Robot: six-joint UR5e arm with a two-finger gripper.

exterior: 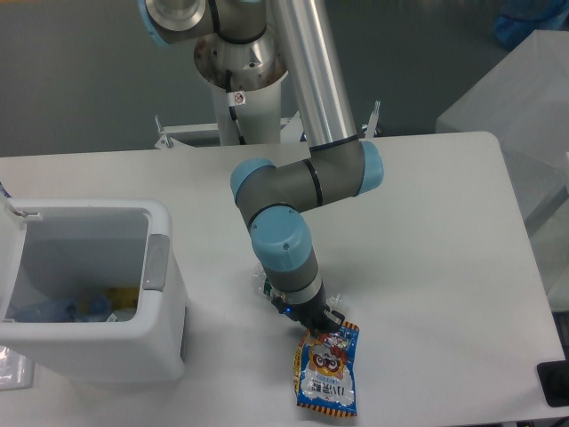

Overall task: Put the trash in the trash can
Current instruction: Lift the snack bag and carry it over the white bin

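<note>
The trash in plain sight is a blue glossy snack packet with a red-and-white cartoon face, near the table's front edge. My gripper points down over the packet's top edge and is shut on it, so the packet hangs from the fingers toward the front. A scrap of clear plastic peeks out left of my wrist; the arm hides the rest. The white boxy trash can with a grey tab on its rim stands at the left, well apart from the gripper, its lid open.
Blue and yellow items lie inside the can. The robot's base stands at the back centre. A grey covered block sits off the table's right side, and a black object is at the front right corner.
</note>
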